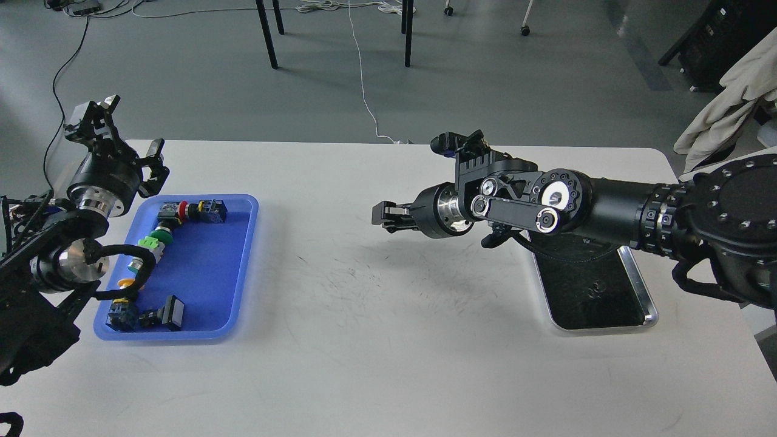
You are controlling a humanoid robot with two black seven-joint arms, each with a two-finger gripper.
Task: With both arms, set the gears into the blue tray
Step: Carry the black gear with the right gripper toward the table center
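The blue tray (206,267) lies at the table's left and holds several colourful push-button switches (159,233). I can make out no gears in it. My left gripper (124,136) hangs open just behind the tray's far left corner, with nothing between its fingers. My right arm reaches across the table's middle. Its gripper (381,215) hovers above the table right of the blue tray, fingers pressed together. What they hold, if anything, is too small to see. One small dark piece, perhaps a gear (598,286), lies on the silver tray (644,291).
The silver tray sits at the right, partly under my right forearm. A scuffed white table (388,340) spans the view. Chair legs and cables stand on the floor beyond its far edge. A cloth hangs at the far right.
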